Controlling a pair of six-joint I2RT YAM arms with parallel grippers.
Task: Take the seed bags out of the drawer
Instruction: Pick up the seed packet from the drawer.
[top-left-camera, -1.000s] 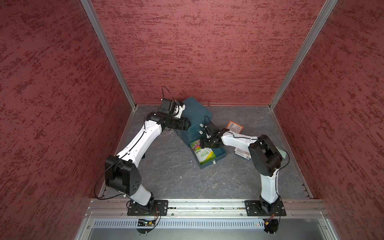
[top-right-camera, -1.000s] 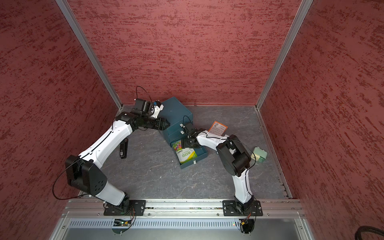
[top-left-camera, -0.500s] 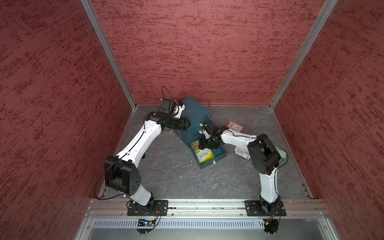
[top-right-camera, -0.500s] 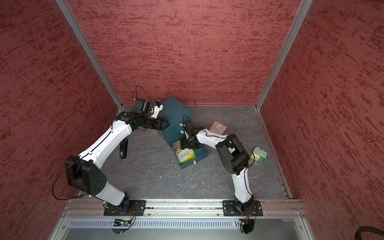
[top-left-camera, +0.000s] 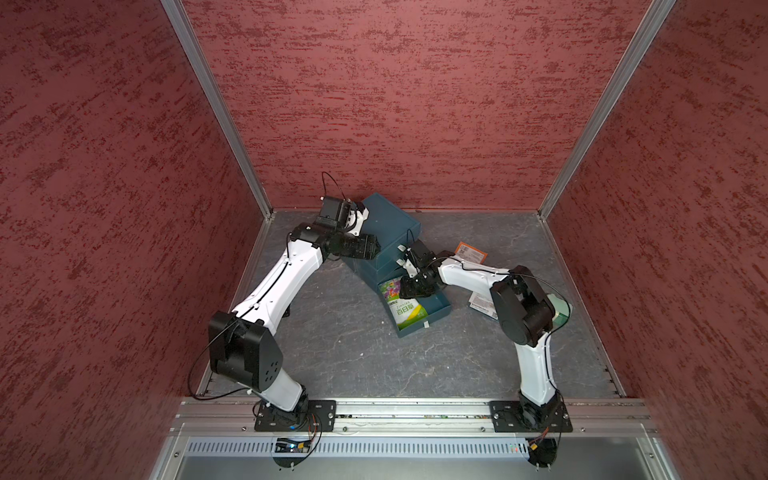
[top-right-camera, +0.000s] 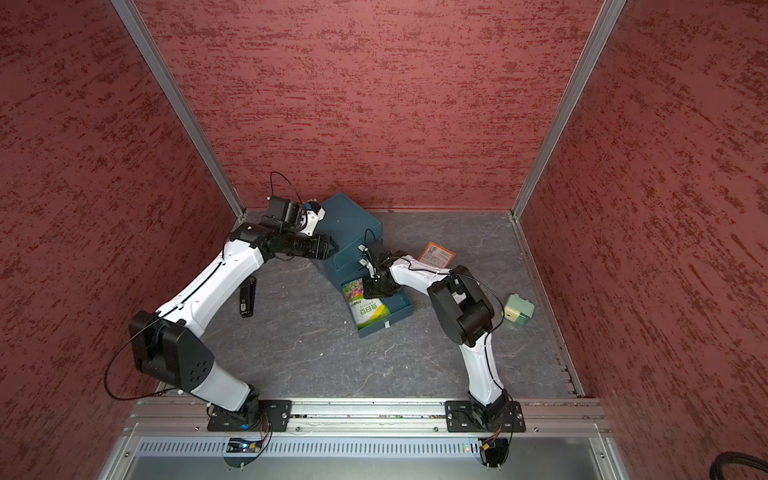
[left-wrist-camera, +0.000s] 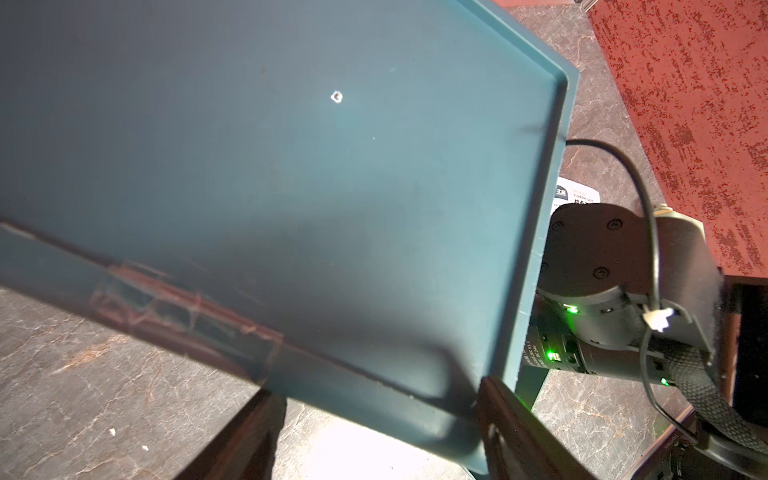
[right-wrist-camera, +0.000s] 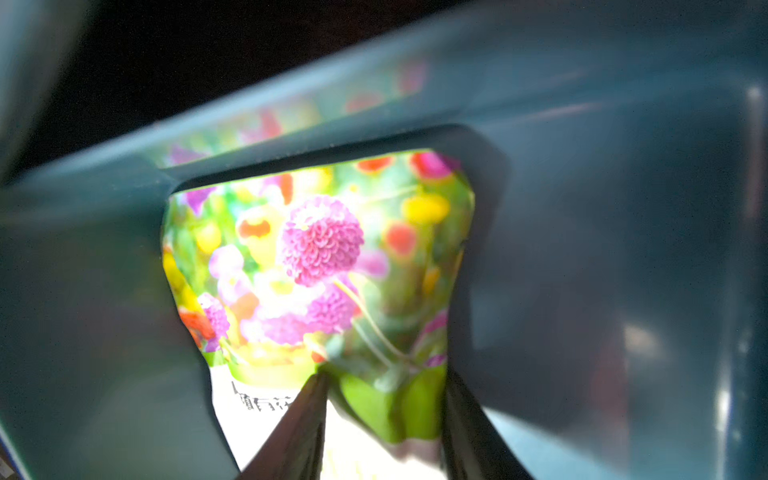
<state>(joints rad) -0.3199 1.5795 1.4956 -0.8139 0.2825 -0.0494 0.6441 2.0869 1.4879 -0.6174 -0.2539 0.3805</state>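
A blue box (top-left-camera: 386, 216) with drawers sits at the back of the grey bench (top-left-camera: 353, 353). Its bottom drawer (top-left-camera: 436, 316) is pulled out toward the front.

The green bag (top-left-camera: 405, 309) with flowers on it lies flat inside the open drawer. The right gripper (top-left-camera: 409, 286) reaches down into the drawer, onto the end of the bag nearest the box. In the right wrist view its two dark fingers (right-wrist-camera: 299, 428) are closing on the green bag (right-wrist-camera: 320, 249). The bag is not yet squeezed between them. The blue walls of the drawer (right-wrist-camera: 623, 208) are all around it.

The orange bag (top-left-camera: 471, 252) lies on the bench behind the right arm, out of the drawer. The white bag (top-left-camera: 482, 302) lies on the bench too, partly hidden under the right arm's elbow.

The left gripper (left-wrist-camera: 376, 390) is at the side of the box, near its top. In the left wrist view its fingers (left-wrist-camera: 519, 428) stand apart, with the edge of the box (left-wrist-camera: 291, 166) between them. I cannot tell if they press on the box.

A pale green block (top-right-camera: 519, 309) sits on the bench near the right wall. A small black bar (top-right-camera: 247, 297) lies on the bench under the left arm.
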